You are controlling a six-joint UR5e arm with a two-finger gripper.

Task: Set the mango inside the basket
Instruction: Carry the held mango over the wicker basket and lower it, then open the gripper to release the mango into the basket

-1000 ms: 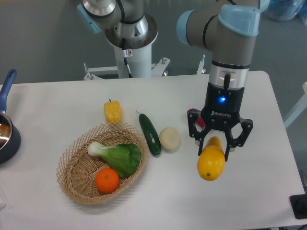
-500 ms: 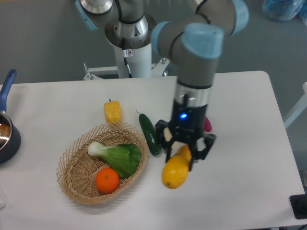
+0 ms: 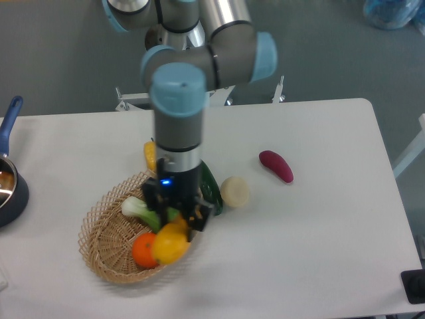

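Note:
My gripper (image 3: pixel 174 219) is shut on the yellow mango (image 3: pixel 170 243) and holds it over the right side of the tan wicker basket (image 3: pixel 99 234). The mango hangs below the fingers, partly in front of the round orange (image 3: pixel 143 251). Whether the mango touches the basket's contents I cannot tell. A green leafy vegetable (image 3: pixel 141 209) lies in the basket, partly hidden by the gripper.
A yellow bell pepper lies just behind the basket. A dark green cucumber (image 3: pixel 213 191) and a pale round vegetable (image 3: pixel 234 191) lie to the basket's right. A purple eggplant-like piece (image 3: pixel 275 165) lies further right. A blue pot (image 3: pixel 9 186) sits at the left edge.
The arm has swung left across the table with the mango, from the right side to above the basket. The purple piece it hid now shows.

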